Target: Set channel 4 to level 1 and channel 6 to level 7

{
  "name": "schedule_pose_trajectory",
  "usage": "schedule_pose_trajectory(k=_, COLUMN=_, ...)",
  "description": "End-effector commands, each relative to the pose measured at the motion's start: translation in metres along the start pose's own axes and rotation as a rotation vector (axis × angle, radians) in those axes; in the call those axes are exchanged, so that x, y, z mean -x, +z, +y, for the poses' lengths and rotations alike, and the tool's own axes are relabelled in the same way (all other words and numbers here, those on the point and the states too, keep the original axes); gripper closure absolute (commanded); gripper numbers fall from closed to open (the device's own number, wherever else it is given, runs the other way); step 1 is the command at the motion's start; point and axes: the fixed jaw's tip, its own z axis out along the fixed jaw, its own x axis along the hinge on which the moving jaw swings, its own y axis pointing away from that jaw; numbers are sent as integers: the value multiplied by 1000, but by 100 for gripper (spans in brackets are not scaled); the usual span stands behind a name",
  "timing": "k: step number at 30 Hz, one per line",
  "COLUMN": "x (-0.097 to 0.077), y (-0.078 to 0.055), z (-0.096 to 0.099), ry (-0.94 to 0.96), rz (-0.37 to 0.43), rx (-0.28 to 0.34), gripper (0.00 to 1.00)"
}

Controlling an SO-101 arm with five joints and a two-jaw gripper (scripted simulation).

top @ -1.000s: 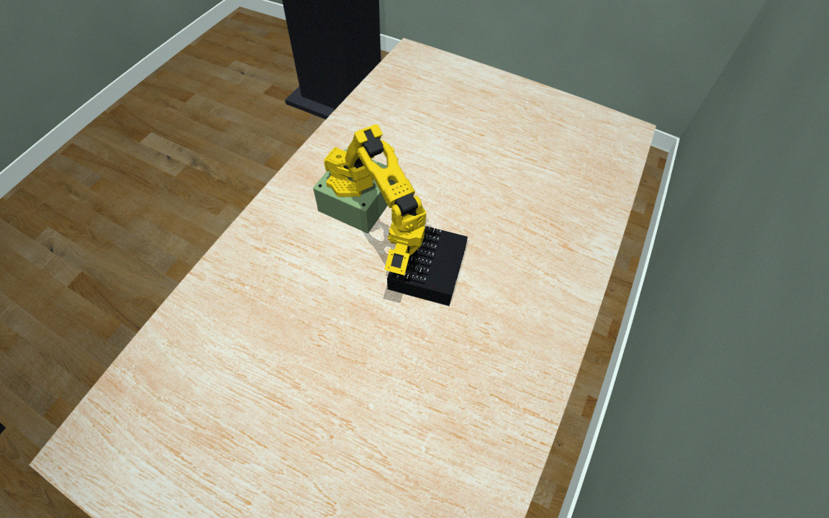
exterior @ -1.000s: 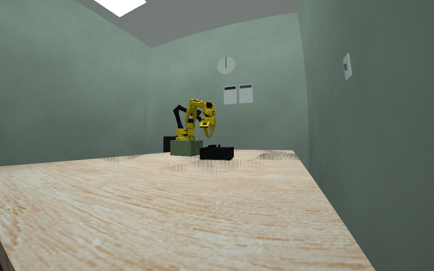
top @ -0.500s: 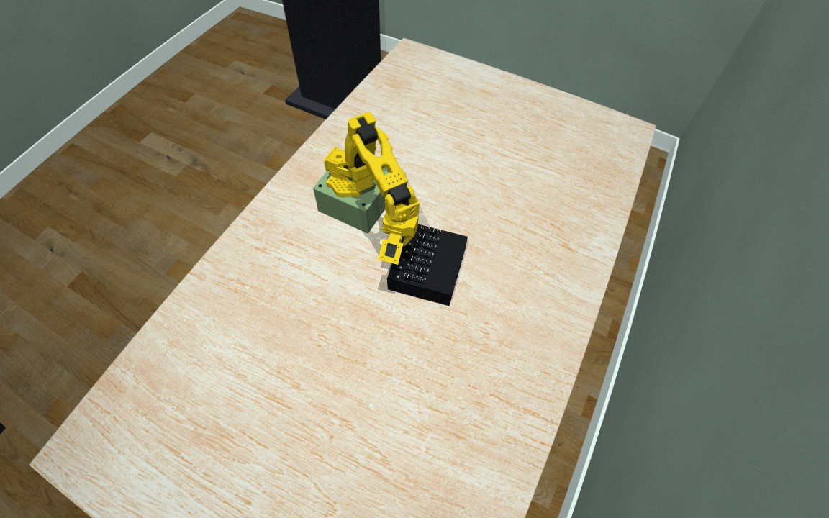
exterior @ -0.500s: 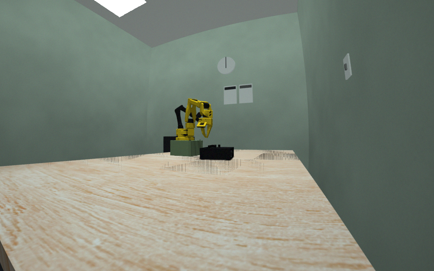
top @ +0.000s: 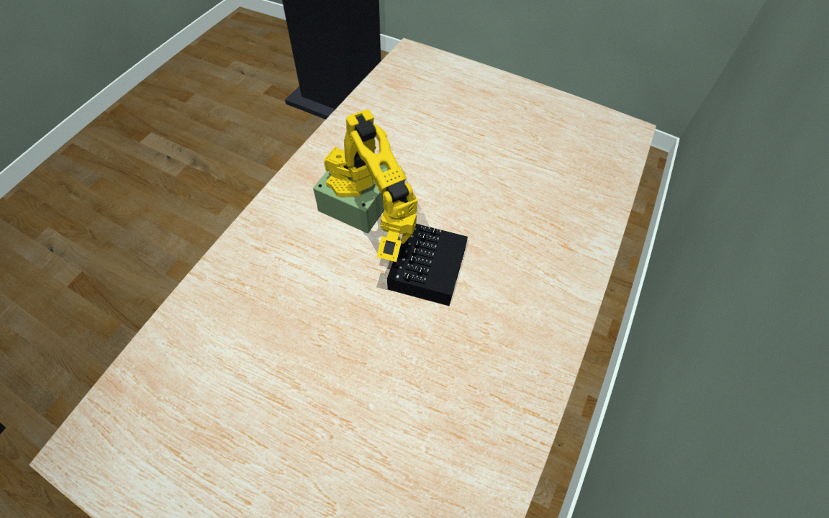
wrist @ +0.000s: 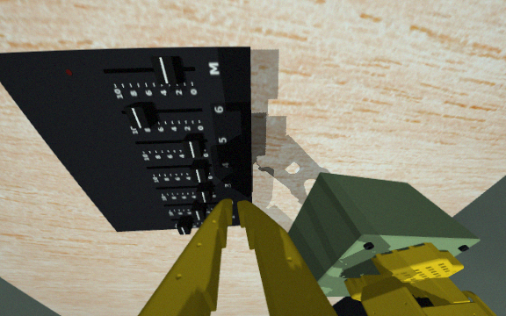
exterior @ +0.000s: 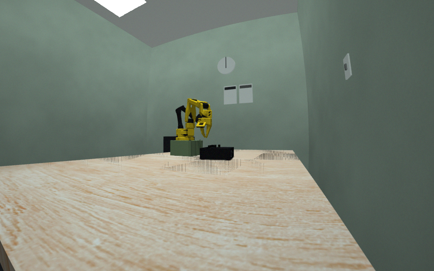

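closed gripper hanging over the near end of the lighting desk, gripping nothing

the gripper has its jaws drawn together with nothing between them, its tip above the low-numbered end of the lighting desk, near the desk's edge that faces the green arm base. on the desk, the channel 6 fader looks to sit high on its scale, near 8, and the channel 4 fader low, roughly between 0 and 2; neither reads exactly at this angle. the master fader, marked m, lies at the desk's far end from the tip. judged risk: the caps sit close together, so a closed tip coming down slightly off line could nudge channel 3 or 5, and a push on channel 6 could overshoot 7.
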Motion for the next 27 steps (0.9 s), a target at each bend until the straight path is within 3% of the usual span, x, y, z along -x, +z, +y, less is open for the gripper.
schedule_pose_trajectory(k=1, x=0, y=-1, z=-1, ry=-1, rz=-7, rx=9, gripper=100)
schedule_pose_trajectory(k=27, x=-6, y=-2, z=3, ry=-143, rz=-8, rx=8, gripper=100)
